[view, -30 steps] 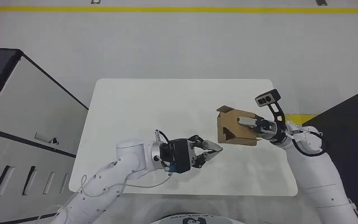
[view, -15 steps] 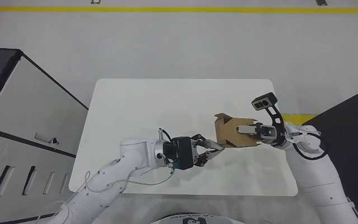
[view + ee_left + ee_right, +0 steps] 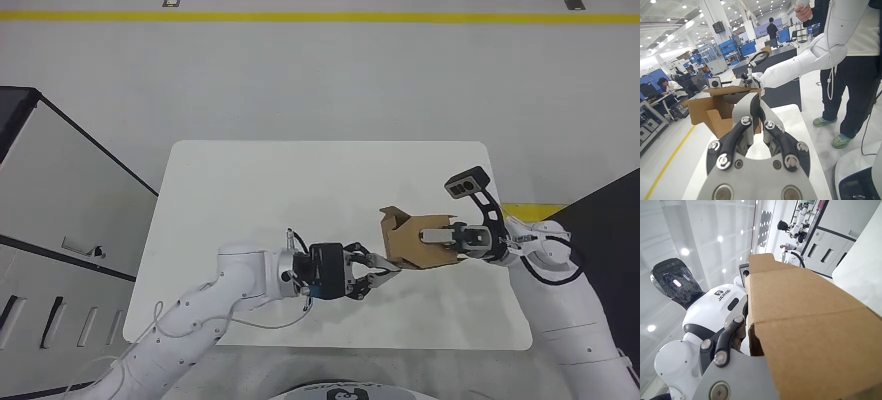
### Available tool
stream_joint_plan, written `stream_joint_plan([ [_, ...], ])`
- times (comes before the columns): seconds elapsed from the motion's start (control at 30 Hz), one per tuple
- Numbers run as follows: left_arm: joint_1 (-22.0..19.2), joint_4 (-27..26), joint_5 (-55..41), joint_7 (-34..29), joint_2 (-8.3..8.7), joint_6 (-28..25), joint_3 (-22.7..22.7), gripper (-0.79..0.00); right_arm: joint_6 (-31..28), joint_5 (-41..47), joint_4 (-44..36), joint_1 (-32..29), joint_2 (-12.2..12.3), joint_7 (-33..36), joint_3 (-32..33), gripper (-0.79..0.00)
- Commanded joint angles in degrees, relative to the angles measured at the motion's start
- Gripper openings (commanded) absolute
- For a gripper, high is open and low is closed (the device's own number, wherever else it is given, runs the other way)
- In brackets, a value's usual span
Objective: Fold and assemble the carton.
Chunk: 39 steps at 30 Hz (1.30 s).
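A brown carton (image 3: 412, 243), partly erected with its flaps open, is held just above the white table (image 3: 250, 200) right of the middle. My right gripper (image 3: 440, 237) is shut on the carton's right wall, one finger lying along its top. In the right wrist view the carton (image 3: 810, 323) hides one finger; the other finger (image 3: 723, 336) lies beside it. My left gripper (image 3: 388, 268) meets the carton's near left corner. In the left wrist view the carton (image 3: 702, 108) shows its open inside, and my left gripper (image 3: 758, 108) touches its near wall edge.
A grey cabinet (image 3: 50, 200) stands off the table's left side and a dark table (image 3: 600, 230) off its right. The white tabletop is bare to the left of and behind the carton.
My left gripper barely moved and its fingers stayed shut. The right arm shifted the carton slightly left and tilted it.
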Motion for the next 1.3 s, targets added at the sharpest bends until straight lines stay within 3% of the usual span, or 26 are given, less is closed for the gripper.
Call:
stream_joint_plan([
  [0.0, -0.34, 0.43, -0.52, -0.28, -0.04, -0.83, 0.25, -0.785, 0.17, -0.19, 0.14, 0.1, 0.0, 0.14, 0.01, -0.785],
  [0.33, -1.61, 1.34, -1.86, -0.13, -0.29, -0.65, 0.5, -0.785, 0.73, -1.01, 0.55, 0.49, -0.04, 0.57, 0.05, -0.785],
  [0.63, -0.26, -0.04, -0.11, 0.99, 0.17, 0.85, -1.58, -0.785, 1.29, -1.48, 0.55, 0.44, -0.08, 0.0, 0.14, -0.785],
  [1.27, -1.14, 0.85, -1.2, 1.1, -0.06, -0.59, -0.15, -0.785, 1.22, -1.3, 0.1, 0.28, 0.14, 1.04, -0.44, -0.785],
])
